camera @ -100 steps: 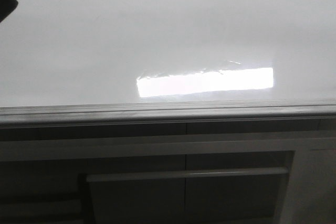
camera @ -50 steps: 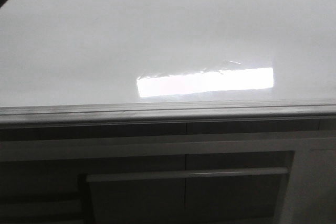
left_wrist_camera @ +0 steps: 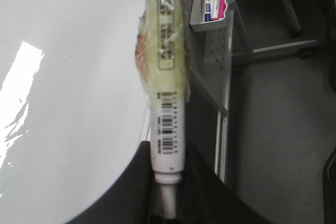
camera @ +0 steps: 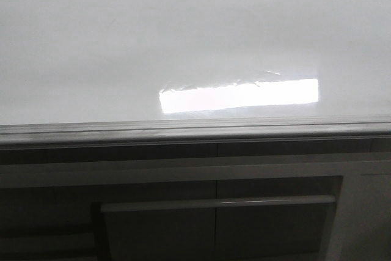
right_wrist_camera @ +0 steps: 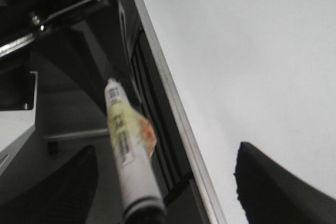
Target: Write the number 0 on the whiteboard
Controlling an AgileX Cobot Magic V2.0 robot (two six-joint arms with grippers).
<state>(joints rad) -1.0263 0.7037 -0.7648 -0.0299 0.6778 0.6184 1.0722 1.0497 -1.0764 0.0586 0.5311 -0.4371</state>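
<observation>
White marker [left_wrist_camera: 168,119] with a yellowish label sits clamped in the left tool [left_wrist_camera: 168,203], low in the left wrist frame. In the right wrist frame the same pen [right_wrist_camera: 126,145] rises between the right tool's [right_wrist_camera: 168,150] dark, well-separated shapes, and I cannot tell that tool's grip. Farther off, the whiteboard [camera: 183,29] fills the front frame's upper half, with glare [camera: 238,95] at centre right. No number 0 shows, so writing seems unstarted. Next, the tip must meet the board, but the tip is cut off.
</observation>
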